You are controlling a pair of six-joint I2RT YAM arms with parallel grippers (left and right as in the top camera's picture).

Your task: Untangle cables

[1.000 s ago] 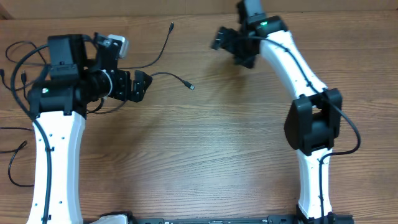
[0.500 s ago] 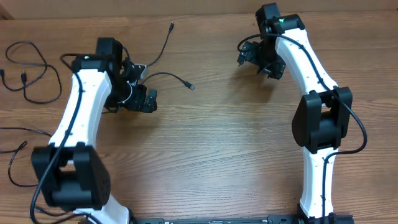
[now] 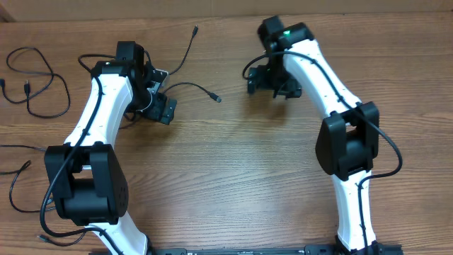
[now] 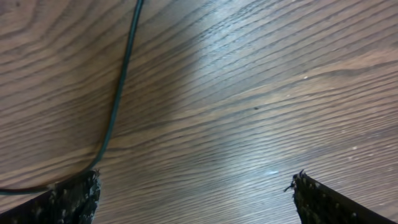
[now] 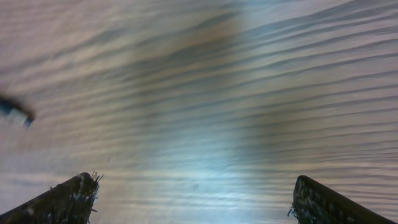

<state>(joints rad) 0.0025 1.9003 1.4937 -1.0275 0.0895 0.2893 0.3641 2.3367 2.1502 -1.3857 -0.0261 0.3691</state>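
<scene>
Several thin black cables lie on the wooden table. One cable [image 3: 190, 86] runs from by my left gripper [image 3: 165, 93] to a silver-tipped plug [image 3: 217, 99]. Another cable [image 3: 185, 53] rises to a plug near the back edge. My left gripper is open; in the left wrist view a cable [image 4: 120, 87] passes just beside its left fingertip [image 4: 74, 198], and nothing lies between the jaws. My right gripper [image 3: 265, 82] is open over bare wood, right of the silver-tipped plug. The right wrist view shows only a blurred plug end [image 5: 15, 112] at its left edge.
A looped cable [image 3: 44, 79] lies at the far left of the table, and another cable [image 3: 17, 178] trails off the left edge lower down. Thick black wires run along both white arms [image 3: 99, 120].
My left arm has come down toward the table, its gripper still by the middle cables. My right gripper has moved nearer. Both stay open.
</scene>
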